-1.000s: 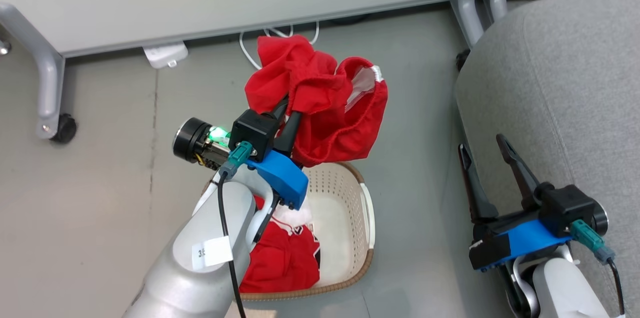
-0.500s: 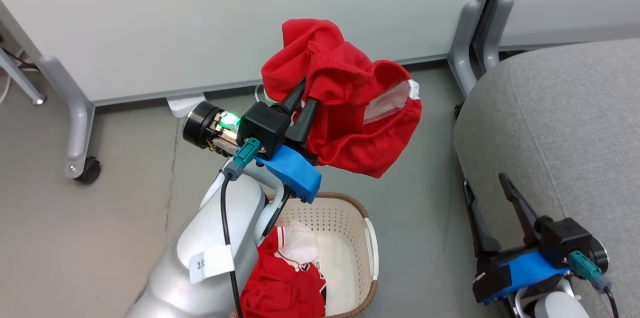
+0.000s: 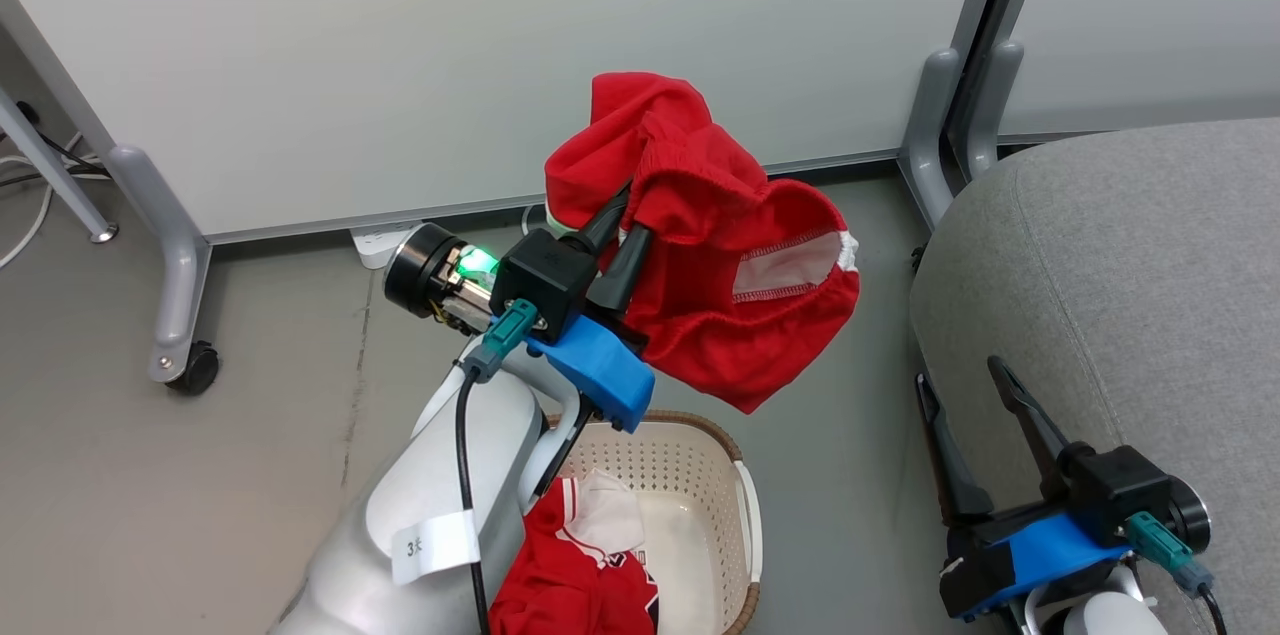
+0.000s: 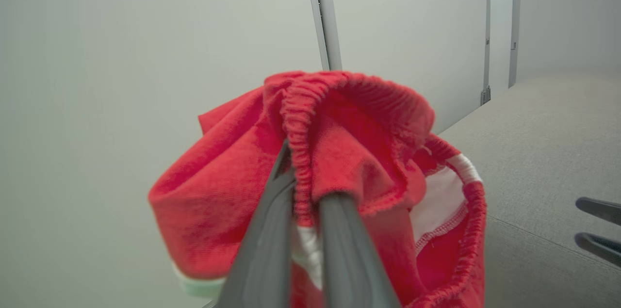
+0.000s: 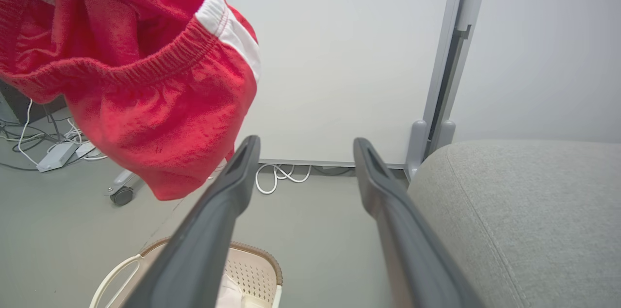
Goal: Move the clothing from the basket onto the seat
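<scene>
Nearest, the red white-trimmed jersey (image 3: pixel 570 575) lies in the cream perforated plastic basket (image 3: pixel 700 420). The right gripper (image 3: pixel 958 377) is spread wide, empty. Above the basket, the left gripper (image 3: pixel 622 215) pinches the red fabric garment (image 3: pixel 740 315) with white panels, which droops diagonally with its elastic opening towards the grey upholstered seat (image 3: pixel 1130 295).

Closed jaws on a red garment (image 4: pixel 218 201)

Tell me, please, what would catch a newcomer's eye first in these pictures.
The bright red garment hangs mid-air at the head view's centre, pinched in the shut left jaws. Below it, the cream basket holds a red jersey, and the grey seat lies at the right.
</scene>
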Controlling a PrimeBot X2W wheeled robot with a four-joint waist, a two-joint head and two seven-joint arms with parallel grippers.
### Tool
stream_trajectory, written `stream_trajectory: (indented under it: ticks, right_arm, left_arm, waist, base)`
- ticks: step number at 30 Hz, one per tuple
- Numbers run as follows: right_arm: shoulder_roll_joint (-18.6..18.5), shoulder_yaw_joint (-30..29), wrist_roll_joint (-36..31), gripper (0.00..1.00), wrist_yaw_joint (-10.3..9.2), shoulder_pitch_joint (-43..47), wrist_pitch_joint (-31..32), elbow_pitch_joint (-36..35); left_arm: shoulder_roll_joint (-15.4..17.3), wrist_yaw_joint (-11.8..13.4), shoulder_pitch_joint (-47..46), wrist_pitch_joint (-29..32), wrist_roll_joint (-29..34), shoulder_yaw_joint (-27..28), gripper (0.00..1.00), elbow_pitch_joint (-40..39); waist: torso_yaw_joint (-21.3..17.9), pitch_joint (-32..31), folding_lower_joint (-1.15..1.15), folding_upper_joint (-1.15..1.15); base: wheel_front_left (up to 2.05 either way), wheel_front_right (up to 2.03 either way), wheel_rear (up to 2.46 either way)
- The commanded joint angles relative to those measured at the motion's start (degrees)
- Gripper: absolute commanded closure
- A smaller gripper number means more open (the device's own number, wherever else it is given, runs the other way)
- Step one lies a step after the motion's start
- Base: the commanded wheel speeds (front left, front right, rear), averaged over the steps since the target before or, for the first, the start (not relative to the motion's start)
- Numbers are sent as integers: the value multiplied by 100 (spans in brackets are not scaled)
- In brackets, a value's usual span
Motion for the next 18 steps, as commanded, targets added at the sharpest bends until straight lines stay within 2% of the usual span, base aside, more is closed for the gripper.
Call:
stream_trajectory:
  ticks: [1, 9, 18]
  right_arm:
    - [-73, 45, -44, 0, 3, -46, -20, -38]
    - [-399, 483, -110, 0, 3, -440, -20, -130]
    - [-905, 1401, -150, 0, 2, -1185, -20, -104]
  left_arm:
    - [-2, 6, 87, -27, -25, -14, 100, 4]
    - [-3, 21, 102, -27, -93, -128, 100, 17]
    - [-4, 53, -26, -27, -158, -265, 100, -22]
  waist:
    - [5, 0, 1, -1]
    - [20, 46, 1, -1]
    - [59, 214, 1, -1]
  base:
    - [0, 0, 0]
    - [0, 0, 0]
    - [0, 0, 0]
